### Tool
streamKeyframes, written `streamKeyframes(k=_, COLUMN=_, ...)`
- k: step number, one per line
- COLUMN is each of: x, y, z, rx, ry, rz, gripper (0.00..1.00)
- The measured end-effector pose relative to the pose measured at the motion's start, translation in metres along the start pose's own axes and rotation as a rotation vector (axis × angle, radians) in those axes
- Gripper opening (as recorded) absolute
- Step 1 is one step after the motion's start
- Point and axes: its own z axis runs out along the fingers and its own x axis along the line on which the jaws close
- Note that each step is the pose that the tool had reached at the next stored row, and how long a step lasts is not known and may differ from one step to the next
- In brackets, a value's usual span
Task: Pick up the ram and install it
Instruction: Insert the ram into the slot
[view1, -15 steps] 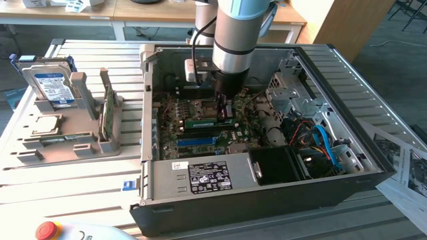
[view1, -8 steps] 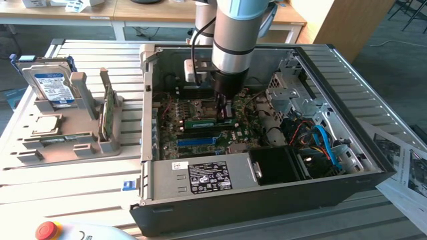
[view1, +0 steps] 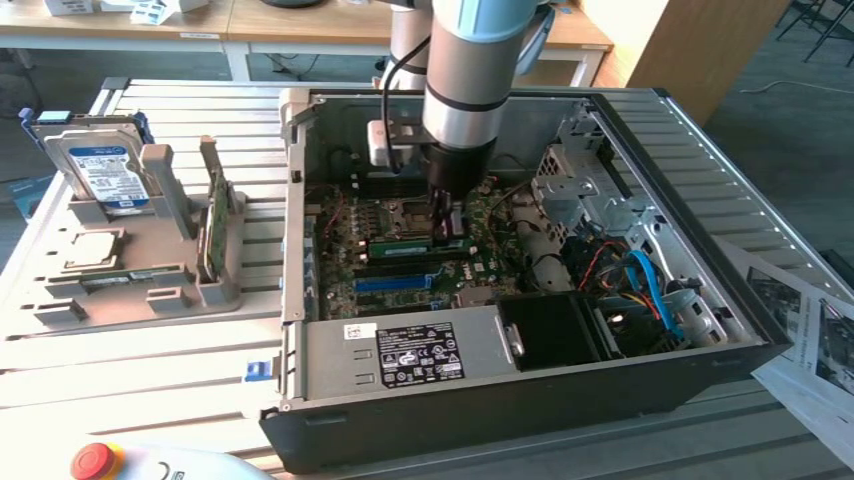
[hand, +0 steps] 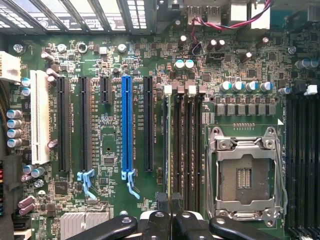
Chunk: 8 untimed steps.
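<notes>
A slatted metal bench (view1: 160, 350) carries an open computer case (view1: 534, 405) lying on its side, and the robot arm (view1: 467, 60) reaches down into it. To the exterior view's left, a grey holder (view1: 147, 290) on the bench props up a hard drive (view1: 100, 170) and a broader green card (view1: 214, 225). Inside the case, the motherboard (hand: 107, 165) shows a bare processor socket (hand: 245, 175) and a long blue slot (hand: 127, 125). The ram (view1: 400, 243) (hand: 167, 145) stands on edge at the memory slots between them; whether it is seated I cannot tell. The end effector (view1: 447, 222) (hand: 171, 222) is clamped on the ram's thin edge.
</notes>
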Motion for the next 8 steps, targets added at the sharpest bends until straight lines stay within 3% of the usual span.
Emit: streamKeyframes(k=8, x=-0.0002, y=0.0005, z=0.0017, rx=0.0010, ry=0.0001, rz=0.000, gripper=0.12)
